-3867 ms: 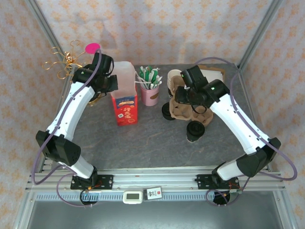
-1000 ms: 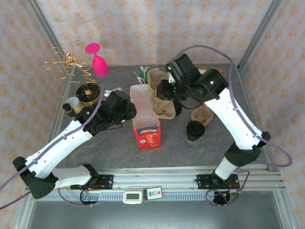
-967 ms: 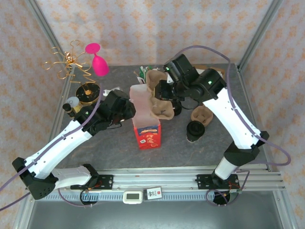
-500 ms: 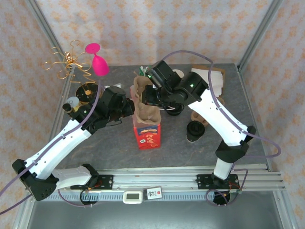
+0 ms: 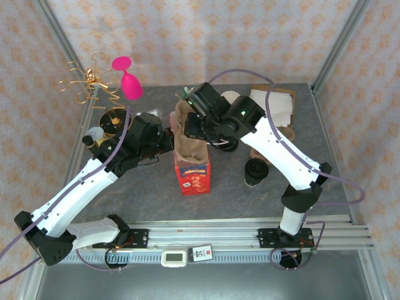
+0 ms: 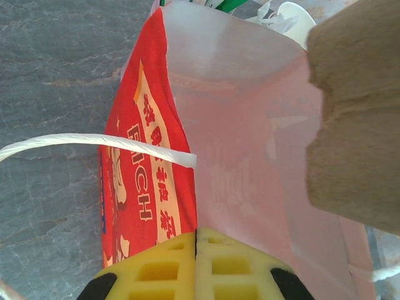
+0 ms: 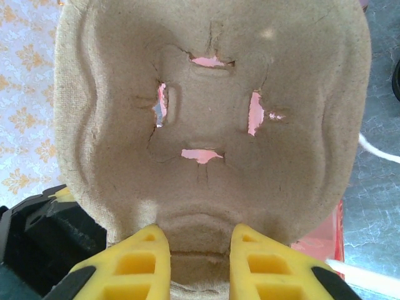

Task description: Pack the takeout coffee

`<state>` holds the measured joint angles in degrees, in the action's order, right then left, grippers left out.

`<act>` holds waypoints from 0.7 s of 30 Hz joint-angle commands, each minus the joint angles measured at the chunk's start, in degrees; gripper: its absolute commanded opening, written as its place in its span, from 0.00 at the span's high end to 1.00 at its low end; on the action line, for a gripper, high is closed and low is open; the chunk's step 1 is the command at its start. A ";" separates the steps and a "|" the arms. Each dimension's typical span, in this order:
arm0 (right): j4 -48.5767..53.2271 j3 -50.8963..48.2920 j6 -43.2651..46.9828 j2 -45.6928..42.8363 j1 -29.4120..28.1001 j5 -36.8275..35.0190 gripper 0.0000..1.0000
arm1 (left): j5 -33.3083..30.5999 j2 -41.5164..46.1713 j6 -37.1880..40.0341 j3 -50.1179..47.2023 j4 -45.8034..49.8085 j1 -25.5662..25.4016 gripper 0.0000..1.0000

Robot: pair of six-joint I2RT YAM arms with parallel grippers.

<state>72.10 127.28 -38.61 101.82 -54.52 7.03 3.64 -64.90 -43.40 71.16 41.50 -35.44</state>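
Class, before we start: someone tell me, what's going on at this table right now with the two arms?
The left gripper, jaws shut, pinches the rim of the red bag, seemingly keeping its mouth open. The right gripper, jaws closed on the cardboard cup carrier, holds it over the bag's open top. The takeout coffee stands on the table to the right of the bag, apart from it, not yet packed.

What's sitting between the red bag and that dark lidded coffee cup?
Nothing; the top view shows bare table between the red bag and the coffee cup.
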 commanded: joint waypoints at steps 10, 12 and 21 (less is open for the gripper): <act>2.83 -2.02 -0.24 0.66 -0.52 -6.81 0.81 | 0.13 2.12 -0.28 -0.13 -0.74 0.64 1.00; 2.79 -2.63 -0.32 0.25 -0.57 -7.99 0.81 | -0.71 2.17 -0.20 -0.29 -0.10 0.64 1.00; 2.85 -1.43 0.29 1.93 -0.58 -8.03 0.82 | -0.28 -0.49 1.50 0.37 2.02 0.64 0.75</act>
<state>73.56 125.08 -38.54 102.85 -54.83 1.30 4.03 -64.45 -43.07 71.13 41.80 -35.14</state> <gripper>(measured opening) 0.183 0.241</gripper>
